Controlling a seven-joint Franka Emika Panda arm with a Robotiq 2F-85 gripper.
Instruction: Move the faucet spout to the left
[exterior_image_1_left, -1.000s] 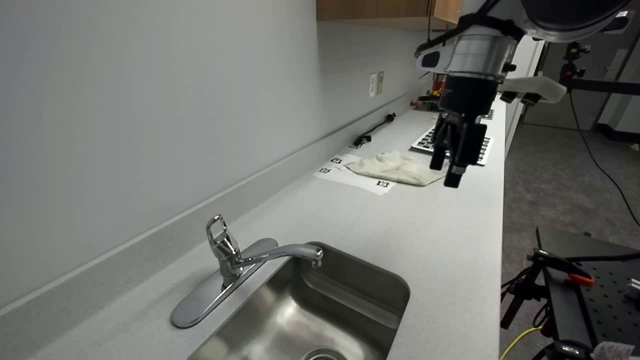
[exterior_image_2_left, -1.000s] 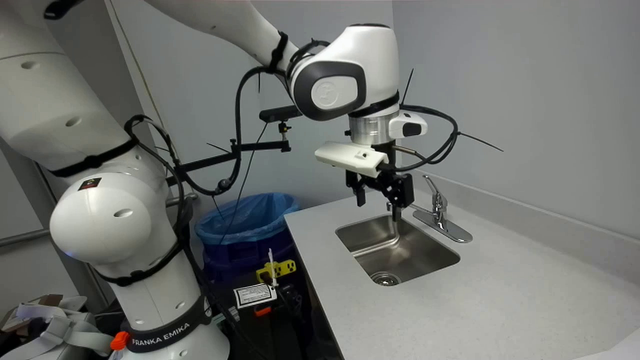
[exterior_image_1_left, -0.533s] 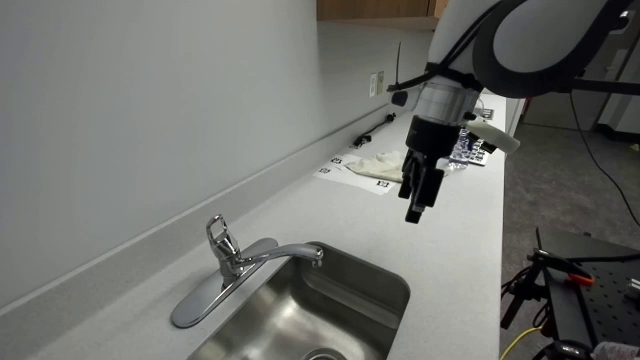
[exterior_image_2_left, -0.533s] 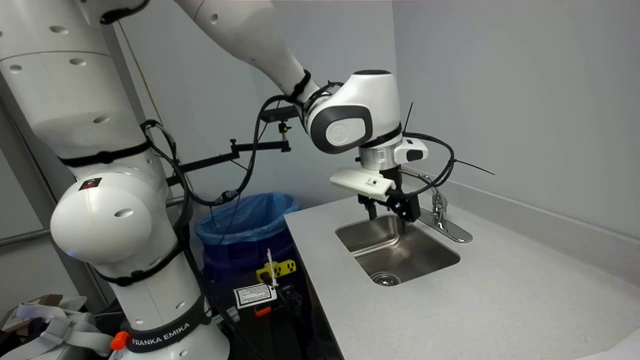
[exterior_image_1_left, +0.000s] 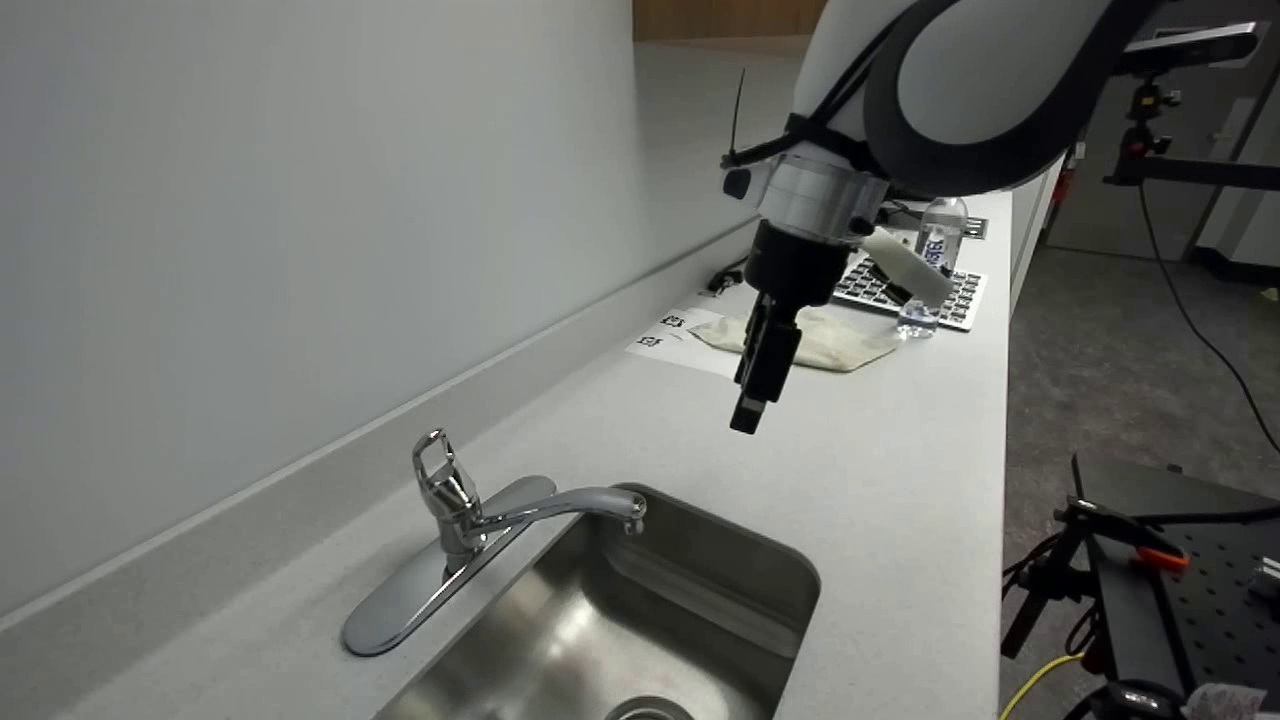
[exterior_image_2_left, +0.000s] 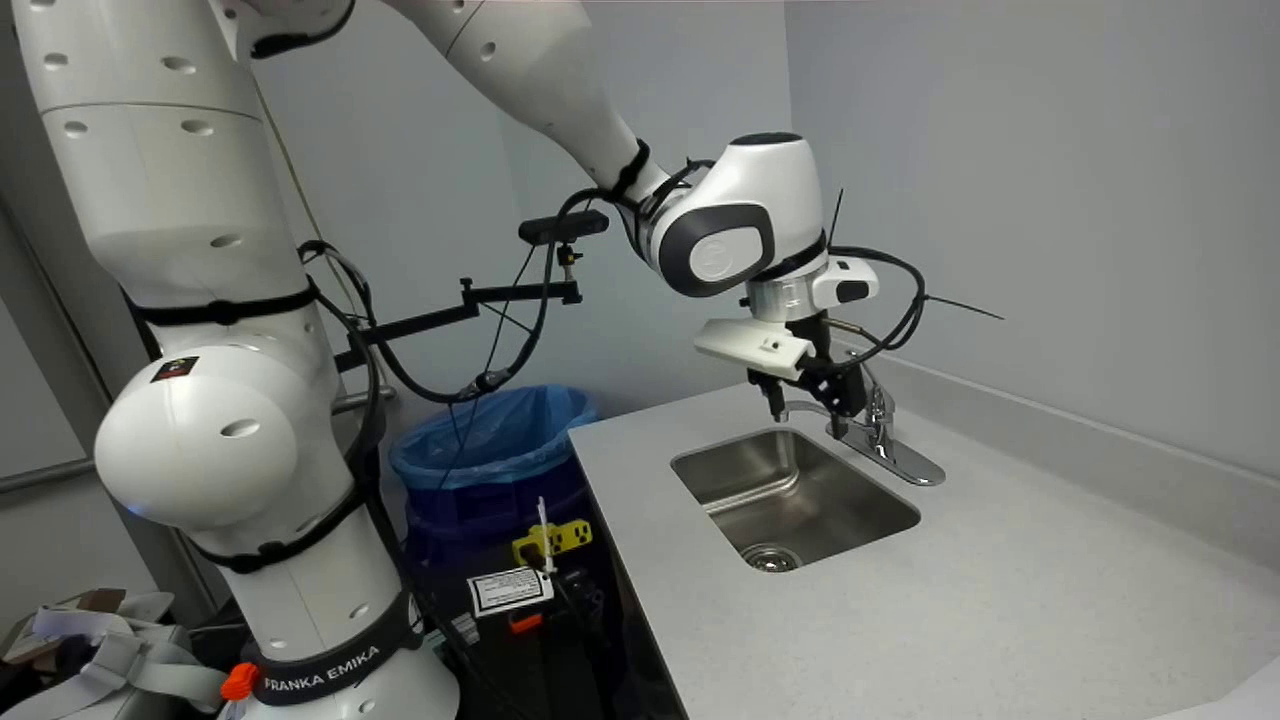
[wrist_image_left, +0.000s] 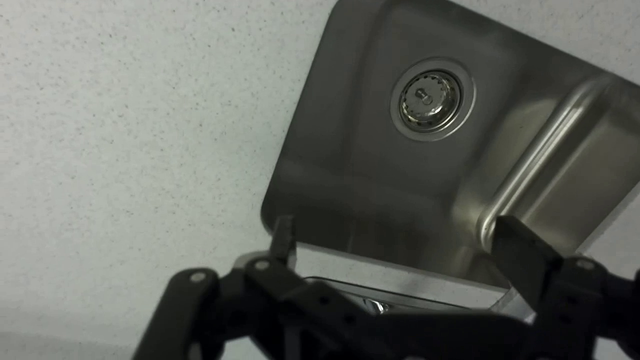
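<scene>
The faucet spout (exterior_image_1_left: 575, 502) is a low, arched silver tube that reaches from the faucet's base over the sink's far corner in an exterior view; it also shows behind the fingers in an exterior view (exterior_image_2_left: 803, 407). The upright lever handle (exterior_image_1_left: 440, 475) stands above the base plate (exterior_image_1_left: 395, 605). My gripper (exterior_image_1_left: 747, 408) hangs in the air beyond the spout's tip, apart from it. It is open and empty, its fingers spread in an exterior view (exterior_image_2_left: 808, 422) and in the wrist view (wrist_image_left: 395, 222). The wrist view shows no clear part of the spout.
The steel sink (exterior_image_1_left: 760, 590) is sunk into the counter (exterior_image_1_left: 900, 500), with the wall (exterior_image_1_left: 300, 250) behind the faucet. A cloth (exterior_image_1_left: 830, 345), a bottle (exterior_image_1_left: 940, 245) and a checkered board (exterior_image_1_left: 962, 300) lie or stand farther along. A bin (exterior_image_2_left: 490, 450) stands beyond the counter.
My gripper has come lower and closer to the faucet, moving left in an exterior view, and has turned so its fingers line up there. It stays open. The spout has not moved.
</scene>
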